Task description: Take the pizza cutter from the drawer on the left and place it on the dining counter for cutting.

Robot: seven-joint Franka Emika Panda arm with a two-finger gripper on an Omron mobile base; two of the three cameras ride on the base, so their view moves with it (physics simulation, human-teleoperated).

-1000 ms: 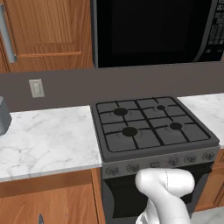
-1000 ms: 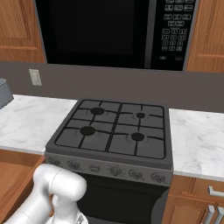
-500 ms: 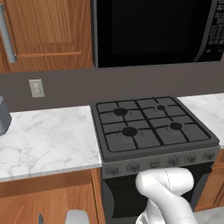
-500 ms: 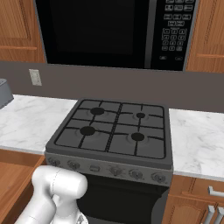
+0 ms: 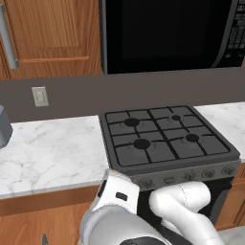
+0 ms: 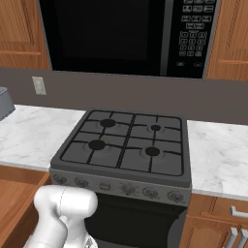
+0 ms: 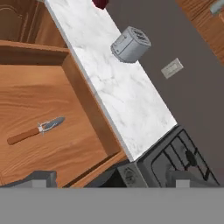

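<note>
Pizza cutter in the open drawer

The pizza cutter [image 7: 36, 130] lies flat on the pulled-out wooden drawer [image 7: 87, 105] floor, reddish-brown handle, silvery blade, seemingly pointed.

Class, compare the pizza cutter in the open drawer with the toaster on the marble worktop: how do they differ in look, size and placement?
The pizza cutter is slim, with a reddish-brown handle and a silvery blade; the toaster is a boxy grey block. The cutter is far smaller than the toaster. The cutter lies flat inside the open drawer; the toaster stands on the marble worktop by the wall. Both are kitchen items with metal-looking parts, and neither is held.
</note>
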